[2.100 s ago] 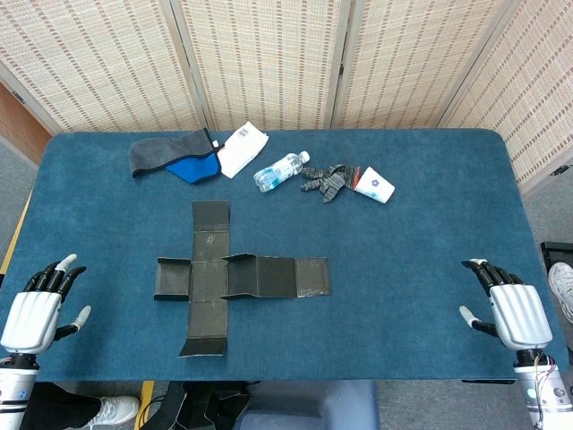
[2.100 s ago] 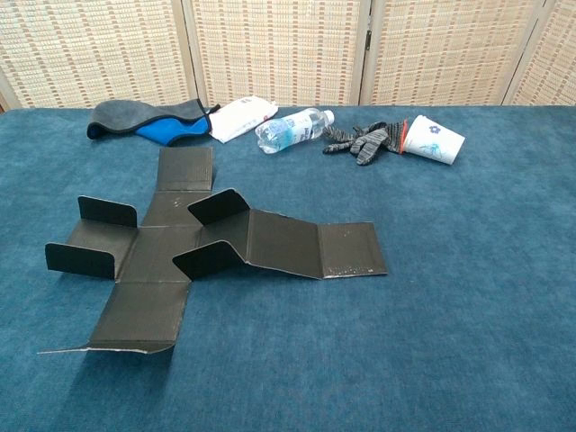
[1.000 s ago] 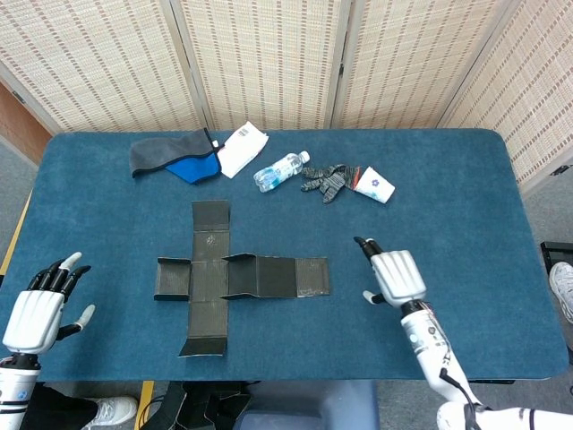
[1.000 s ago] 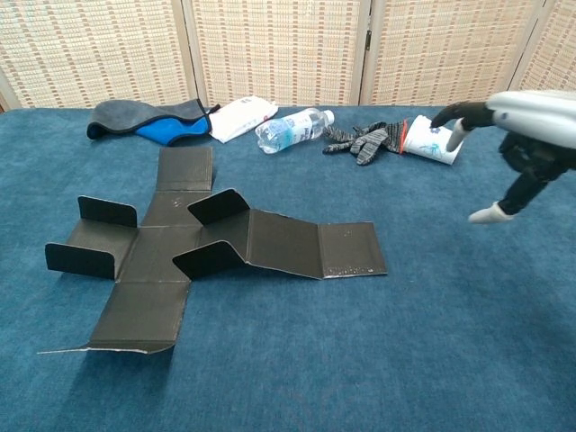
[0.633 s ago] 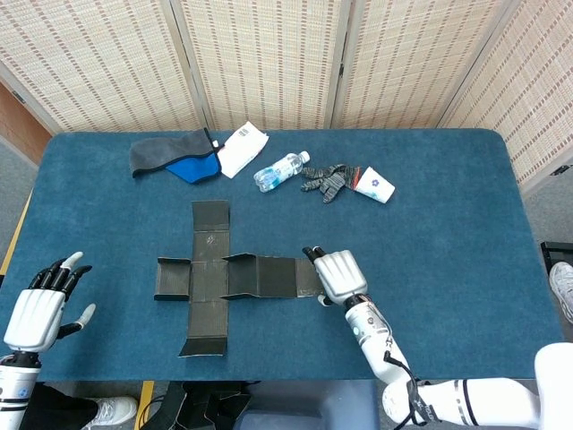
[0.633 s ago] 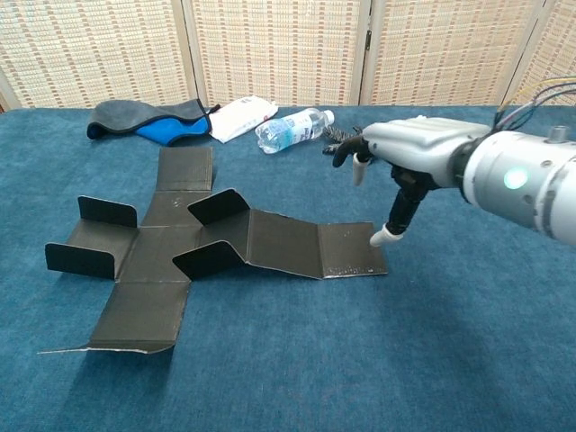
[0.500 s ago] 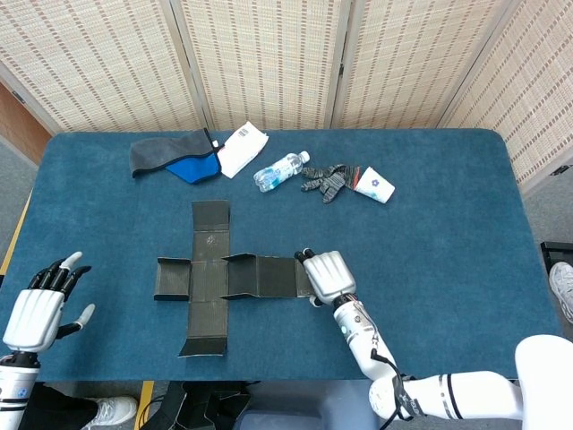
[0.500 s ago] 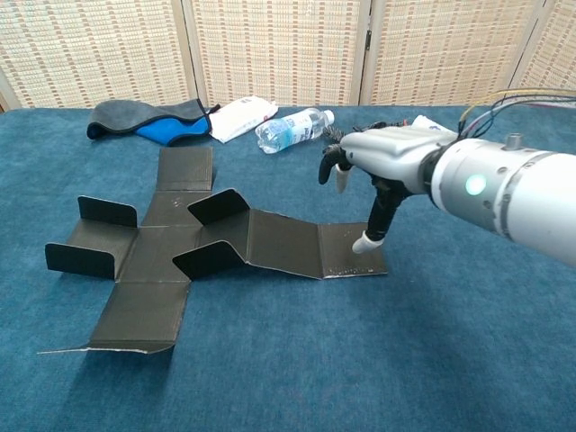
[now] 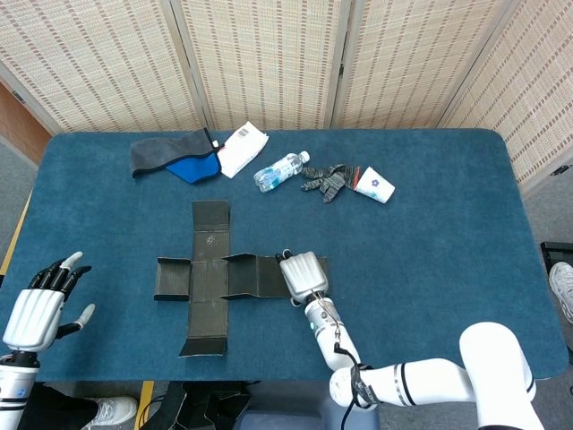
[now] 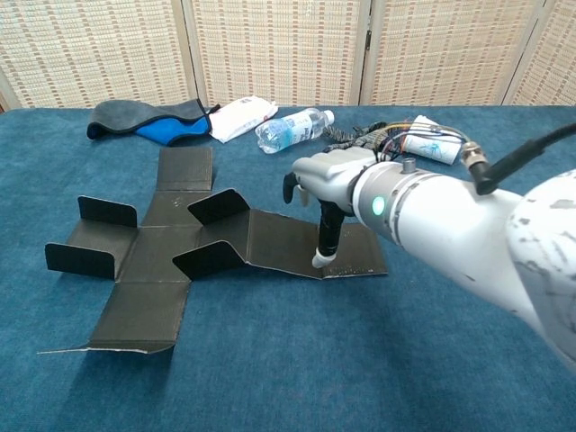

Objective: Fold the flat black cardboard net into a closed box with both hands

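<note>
My right hand (image 9: 303, 275) covering the cardboard net's (image 9: 208, 278) end panel, fingers spread, thumb touching it, left hand (image 9: 36, 311) spread, over the table's left side.

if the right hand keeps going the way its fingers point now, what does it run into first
Most likely the raised flaps near the middle of the black cardboard net. The right hand is over the net's long arm with its fingers pointing along it toward the centre. Its height above the panel is unclear, so it might pass over them.

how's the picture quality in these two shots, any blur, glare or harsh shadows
Head view: sharp, evenly lit, no glare; the cardboard net casts little shadow. Chest view: the right hand is fairly sharp, though its forearm looms large at the frame edge; soft shadow under the net's near flap.
</note>
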`<action>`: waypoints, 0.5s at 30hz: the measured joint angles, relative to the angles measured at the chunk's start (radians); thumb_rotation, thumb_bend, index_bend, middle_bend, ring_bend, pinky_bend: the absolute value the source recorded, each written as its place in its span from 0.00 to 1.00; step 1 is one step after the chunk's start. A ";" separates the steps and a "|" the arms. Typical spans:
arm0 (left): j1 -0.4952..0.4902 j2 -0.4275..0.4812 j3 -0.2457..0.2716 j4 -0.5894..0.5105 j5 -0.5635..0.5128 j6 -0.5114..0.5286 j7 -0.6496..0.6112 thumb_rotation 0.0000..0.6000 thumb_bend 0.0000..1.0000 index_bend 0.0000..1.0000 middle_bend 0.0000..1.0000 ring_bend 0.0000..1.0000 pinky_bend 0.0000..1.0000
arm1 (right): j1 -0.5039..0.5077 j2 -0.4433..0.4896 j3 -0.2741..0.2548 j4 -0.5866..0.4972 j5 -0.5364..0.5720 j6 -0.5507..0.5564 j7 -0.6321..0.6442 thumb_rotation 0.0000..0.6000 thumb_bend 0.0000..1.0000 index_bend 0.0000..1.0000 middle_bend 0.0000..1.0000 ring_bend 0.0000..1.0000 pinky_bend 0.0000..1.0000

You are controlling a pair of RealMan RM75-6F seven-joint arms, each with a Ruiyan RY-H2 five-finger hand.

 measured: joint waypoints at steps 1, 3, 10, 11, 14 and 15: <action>-0.002 0.000 0.000 -0.001 0.000 -0.003 0.001 1.00 0.28 0.21 0.11 0.13 0.21 | 0.010 -0.012 0.004 0.012 0.008 0.004 -0.003 1.00 0.00 0.14 0.21 0.86 0.87; -0.005 0.000 0.000 -0.002 0.001 -0.006 0.001 1.00 0.28 0.21 0.11 0.13 0.21 | 0.024 -0.028 0.010 0.030 0.019 0.010 -0.006 1.00 0.00 0.12 0.20 0.86 0.87; -0.011 0.004 -0.002 -0.003 0.003 -0.011 -0.002 1.00 0.28 0.21 0.11 0.13 0.21 | 0.062 -0.090 0.038 0.109 0.072 0.005 0.004 1.00 0.00 0.10 0.19 0.86 0.87; -0.011 0.005 -0.002 -0.003 0.003 -0.011 -0.004 1.00 0.28 0.21 0.11 0.13 0.21 | 0.068 -0.099 0.042 0.118 0.079 0.003 0.006 1.00 0.00 0.09 0.18 0.86 0.87; -0.012 0.007 0.000 0.001 0.005 -0.012 -0.007 1.00 0.28 0.21 0.11 0.13 0.21 | 0.089 -0.123 0.051 0.142 0.093 -0.003 0.007 1.00 0.00 0.09 0.18 0.86 0.87; -0.011 0.007 0.001 0.001 0.005 -0.011 -0.009 1.00 0.28 0.21 0.11 0.13 0.21 | 0.092 -0.128 0.053 0.148 0.098 -0.005 0.008 1.00 0.00 0.09 0.18 0.86 0.87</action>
